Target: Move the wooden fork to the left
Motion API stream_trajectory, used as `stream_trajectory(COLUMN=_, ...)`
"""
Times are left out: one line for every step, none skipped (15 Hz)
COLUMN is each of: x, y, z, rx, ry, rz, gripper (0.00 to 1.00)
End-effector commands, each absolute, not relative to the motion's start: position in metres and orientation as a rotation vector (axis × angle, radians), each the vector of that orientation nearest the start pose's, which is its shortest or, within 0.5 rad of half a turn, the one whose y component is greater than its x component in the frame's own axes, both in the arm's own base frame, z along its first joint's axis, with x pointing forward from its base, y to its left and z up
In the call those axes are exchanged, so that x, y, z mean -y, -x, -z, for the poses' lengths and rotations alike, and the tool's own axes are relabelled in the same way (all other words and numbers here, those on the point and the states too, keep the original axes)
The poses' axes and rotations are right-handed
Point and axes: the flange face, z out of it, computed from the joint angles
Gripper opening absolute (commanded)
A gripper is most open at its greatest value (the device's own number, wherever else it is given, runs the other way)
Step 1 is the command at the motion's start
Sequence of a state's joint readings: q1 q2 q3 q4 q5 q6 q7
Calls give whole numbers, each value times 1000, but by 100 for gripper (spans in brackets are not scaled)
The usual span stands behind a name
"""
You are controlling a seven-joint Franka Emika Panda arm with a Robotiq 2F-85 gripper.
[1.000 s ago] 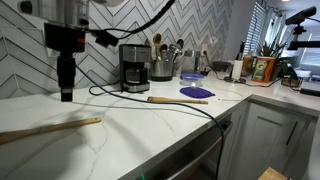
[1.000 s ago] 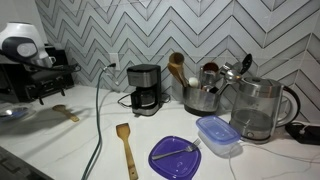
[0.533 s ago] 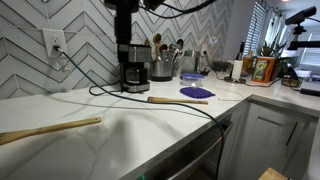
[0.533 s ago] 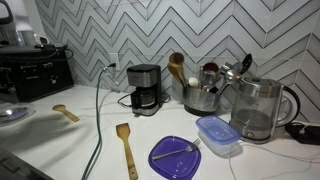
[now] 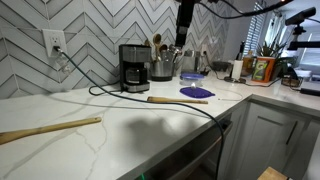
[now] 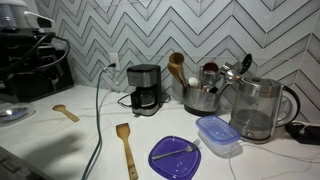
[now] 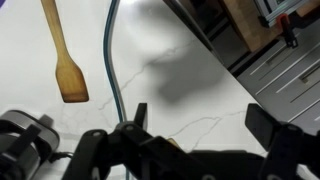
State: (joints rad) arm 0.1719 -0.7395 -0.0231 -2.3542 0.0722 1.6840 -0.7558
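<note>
- The wooden fork (image 5: pixel 52 129) lies flat on the white marble counter (image 5: pixel 130 135), far from the coffee maker (image 5: pixel 134 67), so it looks already shifted aside.
- The gripper (image 7: pixel 198 122) hangs well above the counter holding nothing, jaws spread apart, with only a dark green cable (image 7: pixel 108 60) running beneath it.
- A darker wooden spatula (image 7: pixel 63 55) rests by the cable, untouched; it is probably the same utensil seen in an exterior view (image 5: pixel 178 100).
- The purple lid (image 6: pixel 177 153) sits just beside a blue container (image 6: pixel 217 134).
</note>
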Motion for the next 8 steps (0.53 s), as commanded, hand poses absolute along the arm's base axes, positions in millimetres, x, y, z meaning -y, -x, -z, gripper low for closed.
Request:
stream_trajectory(x=-40, y=-320, z=-588, rx=1280, ry=2787, rz=161, gripper=100)
stream_trajectory(x=-32, y=-317, z=-587, rx=1256, ry=2789, rz=174, gripper=100)
stream_trajectory(x=-32, y=-316, z=-589, rx=1258, ry=2788, rz=182, gripper=100)
stream_trajectory(x=-34, y=-316, z=-590, rx=1267, ry=2786, rz=184, gripper=100)
stream_trajectory(x=-37, y=-317, z=-590, rx=1276, ry=2785, rz=180, gripper=100)
stream_trajectory(x=-39, y=-318, z=-588, rx=1280, ry=2783, rz=171, gripper=100)
stream_trajectory(x=-39, y=-319, z=-587, rx=1281, ry=2782, rz=165, gripper=100)
stream_trajectory(x=-39, y=-320, z=-586, rx=1281, ry=2781, rz=161, gripper=100)
